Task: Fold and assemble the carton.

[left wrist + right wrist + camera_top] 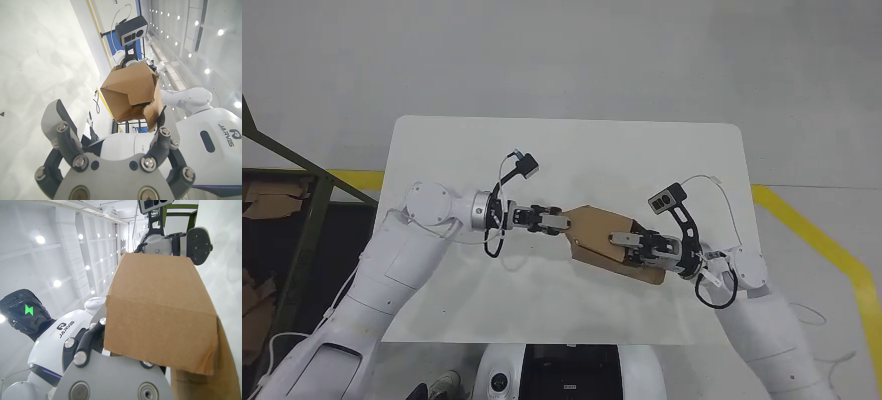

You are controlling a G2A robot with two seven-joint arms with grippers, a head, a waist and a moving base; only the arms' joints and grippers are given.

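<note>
Well within table (442,290) edges, right tool (627,245) clamps carton (592,230); left tool (110,108) gapes wide, finger (162,120) grazing flap edge.

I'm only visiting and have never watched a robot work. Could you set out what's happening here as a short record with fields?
Item: brown carton, partly folded, one end open with loose flaps
Place: over the white table, between the two arms
Left gripper: open, at the carton's open end, one finger touching a flap
Right gripper: at the carton's opposite end, its grip hidden by cardboard
Task state: carton not yet closed up
</note>
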